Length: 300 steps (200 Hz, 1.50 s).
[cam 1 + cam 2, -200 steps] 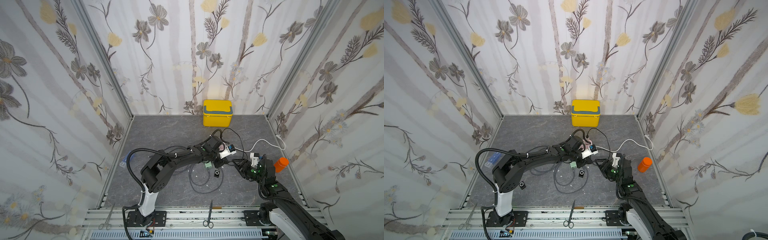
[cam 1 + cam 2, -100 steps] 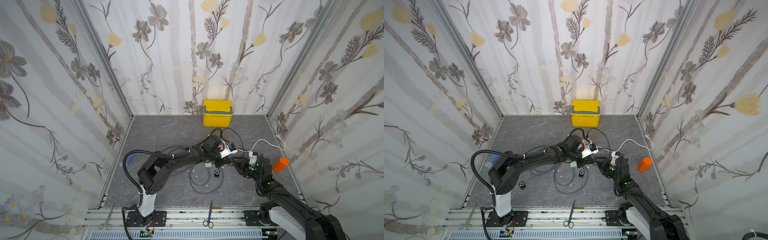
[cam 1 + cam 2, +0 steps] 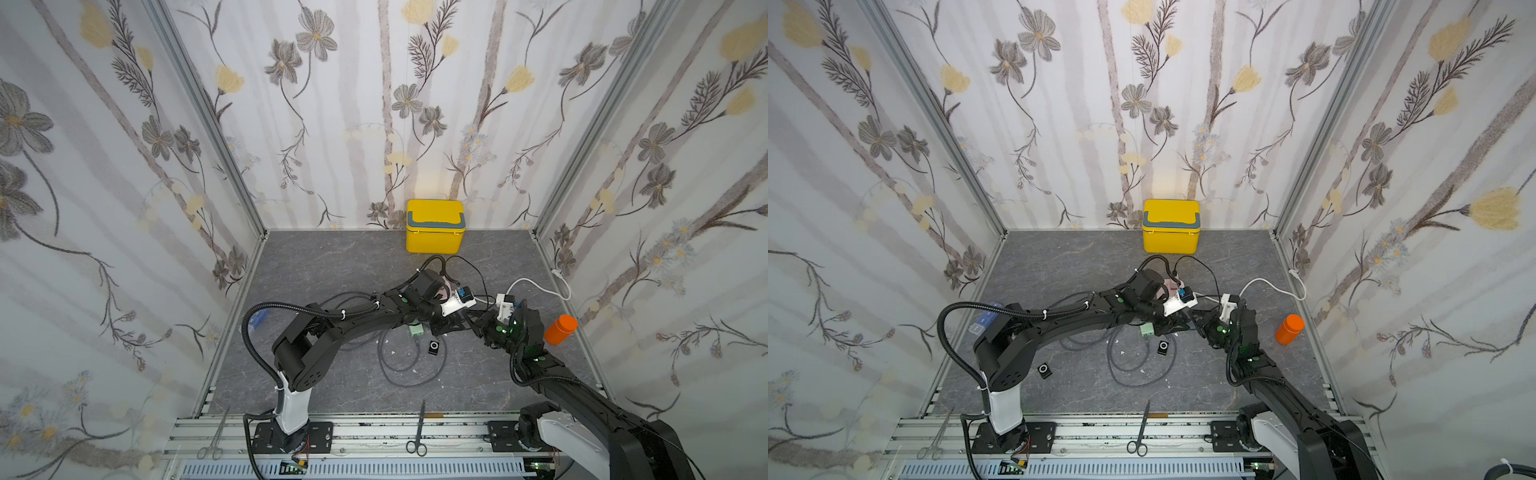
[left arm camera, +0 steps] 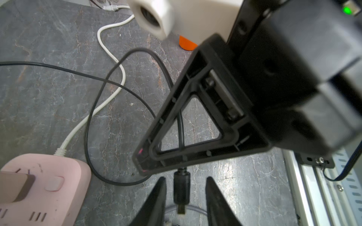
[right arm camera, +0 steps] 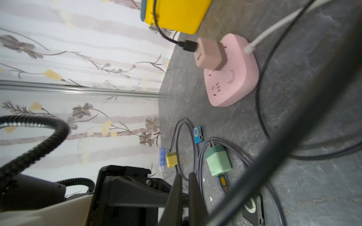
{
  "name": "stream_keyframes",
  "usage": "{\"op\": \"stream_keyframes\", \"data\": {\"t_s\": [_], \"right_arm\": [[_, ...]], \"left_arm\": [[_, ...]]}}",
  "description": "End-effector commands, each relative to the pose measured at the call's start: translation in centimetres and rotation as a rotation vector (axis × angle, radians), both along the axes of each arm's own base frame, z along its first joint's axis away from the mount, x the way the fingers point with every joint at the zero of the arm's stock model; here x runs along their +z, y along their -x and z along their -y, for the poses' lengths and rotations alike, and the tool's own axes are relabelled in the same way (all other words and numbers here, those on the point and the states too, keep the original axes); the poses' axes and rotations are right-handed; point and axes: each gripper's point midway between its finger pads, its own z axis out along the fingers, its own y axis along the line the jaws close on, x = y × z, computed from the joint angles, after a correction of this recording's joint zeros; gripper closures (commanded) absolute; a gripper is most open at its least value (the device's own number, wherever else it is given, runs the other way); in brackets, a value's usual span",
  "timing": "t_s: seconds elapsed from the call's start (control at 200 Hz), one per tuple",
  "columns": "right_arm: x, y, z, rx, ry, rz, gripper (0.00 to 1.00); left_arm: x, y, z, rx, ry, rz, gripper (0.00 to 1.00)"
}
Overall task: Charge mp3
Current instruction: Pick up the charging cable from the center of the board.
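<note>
The left gripper [image 4: 186, 178] has just let go: its jaws stand partly open, the plug [image 4: 181, 190] of the black cable [image 4: 88, 127] between them with a gap on either side, while the right gripper [image 5: 185, 176], open a second ago, has closed on that cable just behind the plug. The handover appears complete, so the right arm now carries the free end. The black music player [image 3: 434, 347] lies unheld on the floor close by both sets of jaws, not yet connected; beyond them the adapter [image 5: 210, 55] sits in the pink power strip [image 5: 235, 88].
</note>
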Motion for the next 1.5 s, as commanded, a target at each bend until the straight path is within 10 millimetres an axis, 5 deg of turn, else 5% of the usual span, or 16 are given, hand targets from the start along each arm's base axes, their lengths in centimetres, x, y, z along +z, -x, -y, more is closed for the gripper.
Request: {"op": "stream_keyframes", "data": {"t_s": [0.0,0.13,0.295,0.535,0.659,1.494], "right_arm": [[2.1,-0.5,-0.3,0.045,0.08,0.132,1.0],[3.8,-1.2,-0.8,0.081,0.13,0.229,1.0],[6.7,-1.9,-2.4,0.164,0.095,0.35,1.0],[10.6,-1.9,-4.9,0.236,0.07,0.505,1.0],[11.9,-1.8,-5.9,0.249,0.055,0.542,1.0],[13.5,-2.1,-7.6,0.267,0.015,0.555,1.0]], "left_arm": [[3.3,-0.8,-1.0,0.055,0.09,-0.114,0.52],[6.7,-1.7,-3.3,0.117,0.194,-0.273,0.49],[8.4,-3.2,-6.6,0.283,0.312,-0.421,0.5],[11.6,-4.2,-8.7,0.337,0.636,-0.609,0.59],[12.0,-4.4,-8.8,0.305,0.706,-0.661,0.66],[11.6,-2.2,-7.7,0.211,0.673,-0.698,0.65]]}}
